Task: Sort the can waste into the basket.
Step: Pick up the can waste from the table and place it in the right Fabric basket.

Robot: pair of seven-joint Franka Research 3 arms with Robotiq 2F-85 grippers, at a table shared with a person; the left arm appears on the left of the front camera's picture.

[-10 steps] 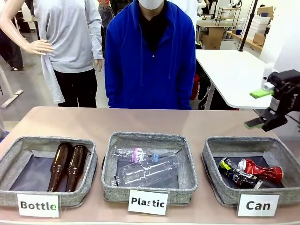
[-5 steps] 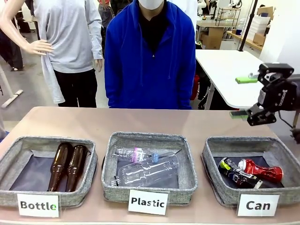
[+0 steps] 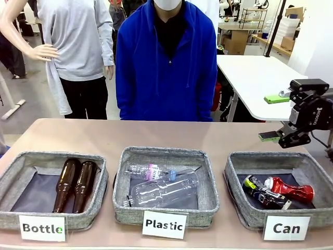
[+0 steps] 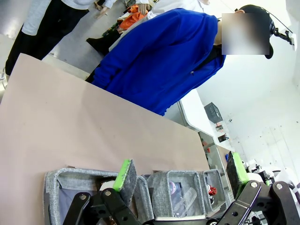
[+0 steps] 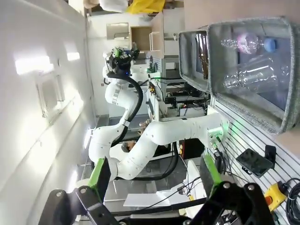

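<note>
Two cans lie side by side in the grey basket (image 3: pixel 235 169) labelled "Can" at the table's right: a black can (image 3: pixel 259 191) with green-yellow print and a slightly crushed red can (image 3: pixel 291 189). My right gripper (image 3: pixel 272 117) hangs open in the air above the basket's far rim, holding nothing. In the right wrist view that gripper (image 5: pixel 153 173) shows green pads spread wide. My left gripper (image 4: pixel 179 171) is open too, high above the table's left side, with nothing between its fingers.
The middle basket (image 3: pixel 165 153), labelled "Plastic", holds clear plastic bottles (image 3: pixel 164 188). The left basket (image 3: pixel 52 156), labelled "Bottle", holds two brown glass bottles (image 3: pixel 75 185). A person in a blue jacket (image 3: pixel 166 67) stands at the far edge. Bare tabletop lies behind the baskets.
My right gripper has shifted slightly left and turned at the wrist, staying open above the Can basket's far rim. The cans and baskets have not moved.
</note>
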